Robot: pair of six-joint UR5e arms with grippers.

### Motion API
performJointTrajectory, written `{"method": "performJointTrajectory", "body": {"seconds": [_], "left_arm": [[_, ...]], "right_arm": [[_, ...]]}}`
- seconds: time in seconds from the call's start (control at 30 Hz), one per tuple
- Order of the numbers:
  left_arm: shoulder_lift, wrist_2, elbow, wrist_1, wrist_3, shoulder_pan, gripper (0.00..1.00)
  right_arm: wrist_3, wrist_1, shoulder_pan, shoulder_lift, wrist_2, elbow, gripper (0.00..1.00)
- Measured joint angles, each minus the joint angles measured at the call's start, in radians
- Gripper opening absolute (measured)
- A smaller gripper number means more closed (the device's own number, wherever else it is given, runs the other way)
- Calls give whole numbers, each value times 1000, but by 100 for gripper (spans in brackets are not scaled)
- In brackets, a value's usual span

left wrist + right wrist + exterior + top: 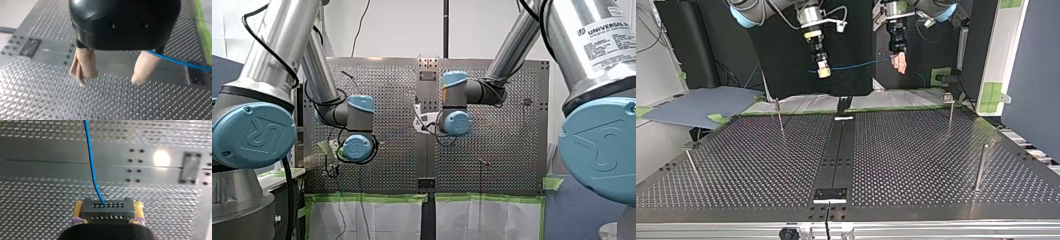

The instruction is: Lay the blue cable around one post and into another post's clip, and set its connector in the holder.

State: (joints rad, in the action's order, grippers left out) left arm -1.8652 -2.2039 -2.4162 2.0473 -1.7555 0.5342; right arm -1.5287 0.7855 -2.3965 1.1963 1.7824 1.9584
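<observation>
A: Well, right gripper (108, 207) clamps the connector (107, 212); blue cable (856, 65) hangs upper centre in the top view.
B: Left gripper (111, 79) gapes, cable beside one finger: ungripped slack could snag a post (780, 116).

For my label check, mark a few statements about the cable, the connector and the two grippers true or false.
1. My right gripper holds the connector. True.
2. The cable runs round a post. False: it hangs in the air between the grippers.
3. My left gripper is shut. False: its fingers stand apart.
4. Both grippers hang above the table. True.
</observation>
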Motion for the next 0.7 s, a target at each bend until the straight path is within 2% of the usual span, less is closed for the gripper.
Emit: {"method": "performJointTrajectory", "body": {"seconds": [0.17, 0.4, 0.53, 0.6, 0.7], "left_arm": [[48, 25, 8, 47, -30, -43, 100], [124, 97, 32, 124, -103, -119, 100], [165, 114, 57, 165, -144, -160, 100], [185, 118, 71, 185, -162, -179, 100], [212, 128, 96, 212, -189, -206, 100]], "right_arm": [[-6, -50, 2, 51, -1, -46, 0], [-8, -118, 2, 121, 0, -116, 0], [-8, -145, 0, 165, 0, -159, 0], [-6, -158, -1, 177, 0, -178, 0], [-1, -179, -6, 168, 0, -210, 0]]}}
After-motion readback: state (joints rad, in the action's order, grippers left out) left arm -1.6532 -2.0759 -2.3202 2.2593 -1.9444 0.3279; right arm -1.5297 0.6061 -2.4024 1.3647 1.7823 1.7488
